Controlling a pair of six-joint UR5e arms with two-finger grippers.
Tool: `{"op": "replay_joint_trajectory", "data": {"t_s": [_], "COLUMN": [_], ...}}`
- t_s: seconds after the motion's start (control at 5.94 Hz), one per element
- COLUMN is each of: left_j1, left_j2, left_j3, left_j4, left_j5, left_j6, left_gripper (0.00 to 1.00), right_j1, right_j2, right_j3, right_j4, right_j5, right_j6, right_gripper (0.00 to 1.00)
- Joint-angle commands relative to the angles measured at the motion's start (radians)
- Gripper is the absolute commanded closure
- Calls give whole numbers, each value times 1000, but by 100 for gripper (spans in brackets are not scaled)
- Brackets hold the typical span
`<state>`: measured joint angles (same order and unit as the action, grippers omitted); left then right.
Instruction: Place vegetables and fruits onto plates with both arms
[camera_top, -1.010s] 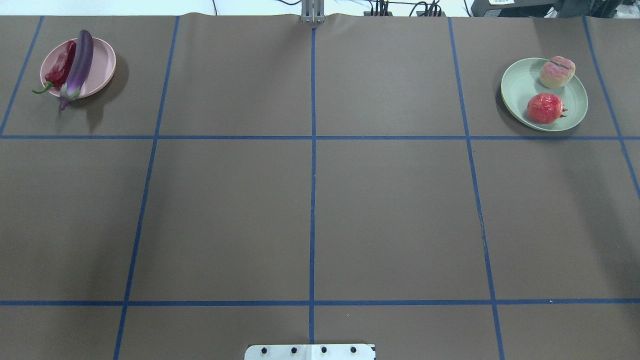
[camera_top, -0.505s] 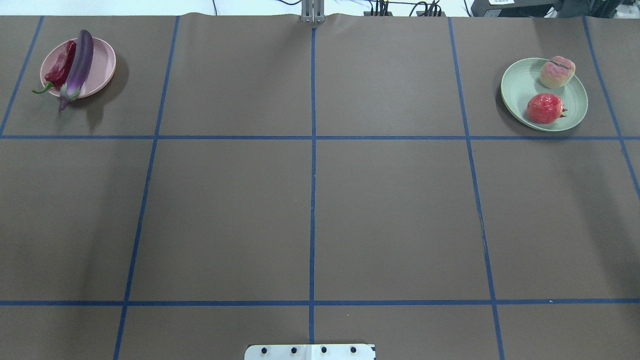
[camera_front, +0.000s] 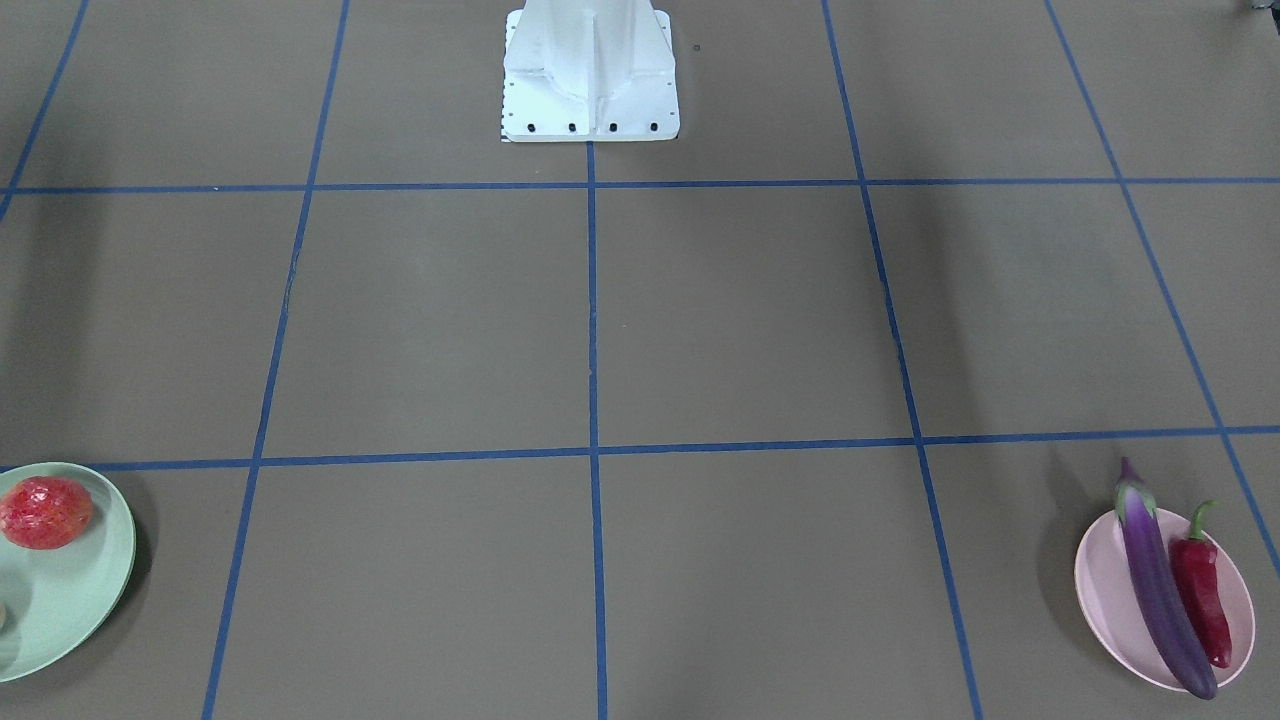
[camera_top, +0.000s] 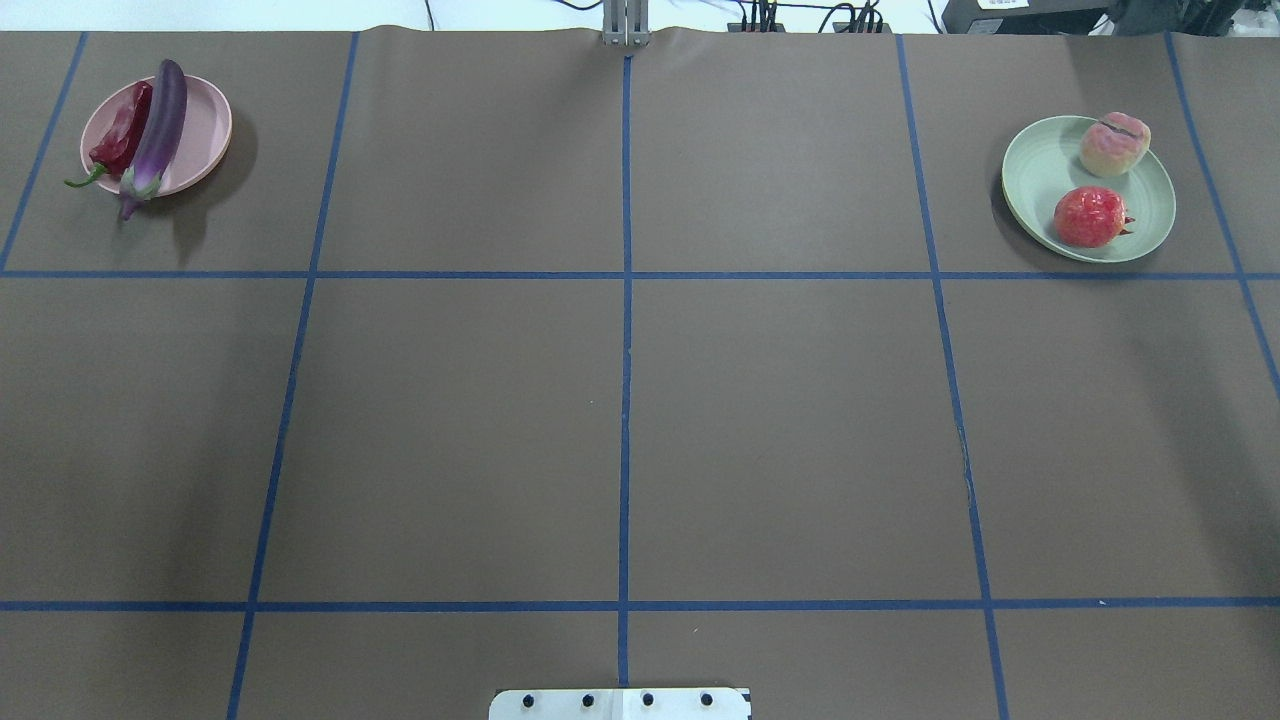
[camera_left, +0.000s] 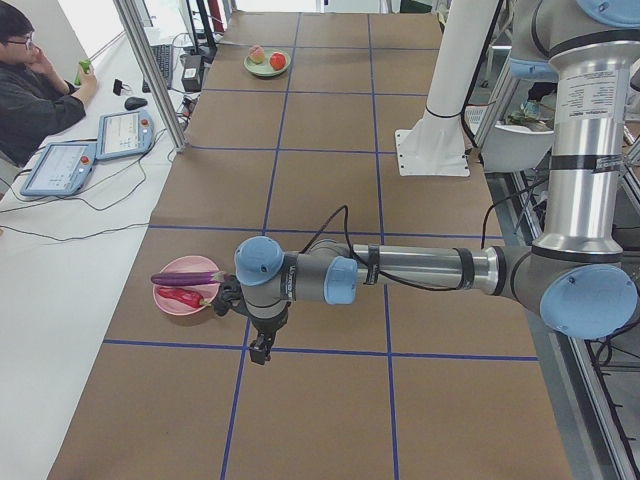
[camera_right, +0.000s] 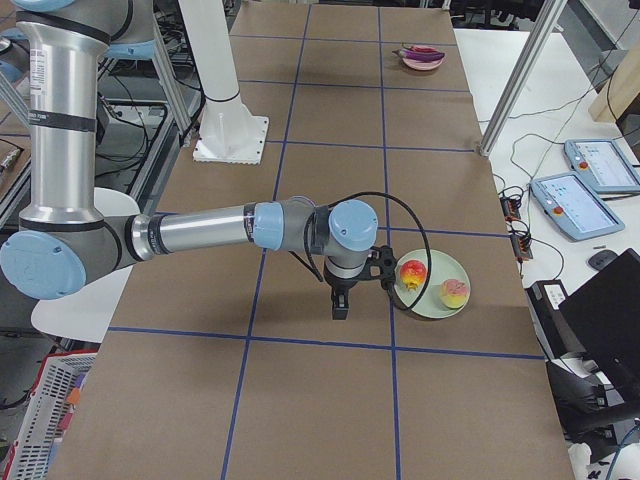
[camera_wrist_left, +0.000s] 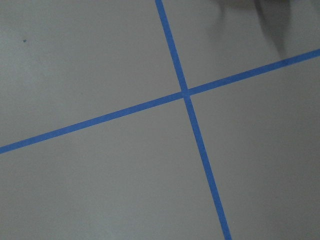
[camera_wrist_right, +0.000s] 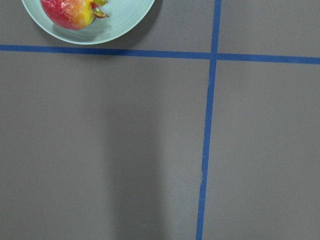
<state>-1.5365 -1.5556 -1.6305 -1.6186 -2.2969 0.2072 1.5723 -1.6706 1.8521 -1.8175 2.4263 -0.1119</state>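
Note:
The purple eggplant (camera_top: 158, 125) and red chili (camera_top: 122, 132) lie side by side on the pink plate (camera_top: 205, 130) at the far left. The peach (camera_top: 1114, 144) and the pomegranate-like fruit (camera_top: 1090, 216) sit on the green plate (camera_top: 1040, 180) at the far right. Neither gripper shows in the overhead or front views. The left gripper (camera_left: 258, 350) hangs above the mat just beside the pink plate (camera_left: 172, 303). The right gripper (camera_right: 340, 308) hangs just beside the green plate (camera_right: 432, 300). I cannot tell whether either is open or shut. The right wrist view shows the pomegranate-like fruit (camera_wrist_right: 70, 11).
The brown mat is marked with a blue tape grid (camera_top: 625, 400). The white robot base (camera_front: 590, 70) stands at the near edge. An operator (camera_left: 30, 95) sits at the far side with tablets (camera_left: 122, 133) and cables. A metal post (camera_left: 150, 70) stands at the mat's edge.

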Motion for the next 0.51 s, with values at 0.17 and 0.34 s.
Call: {"op": "replay_joint_trajectory", "data": {"t_s": [0.17,0.34], "left_j1": [6,6], "left_j2": [12,14], "left_j3": [-6,-3], "left_j4": [-1,-1], "left_j5": [0,-1], "left_j6": [-6,-5], "left_gripper": [0,0], "right_j1": [0,-3], "right_j2": [3,3], "right_j3": [-7,-7], "right_j4": [4,4], "right_j5": [-4,-4], "right_j6": [0,1], "right_gripper": [0,0]}}
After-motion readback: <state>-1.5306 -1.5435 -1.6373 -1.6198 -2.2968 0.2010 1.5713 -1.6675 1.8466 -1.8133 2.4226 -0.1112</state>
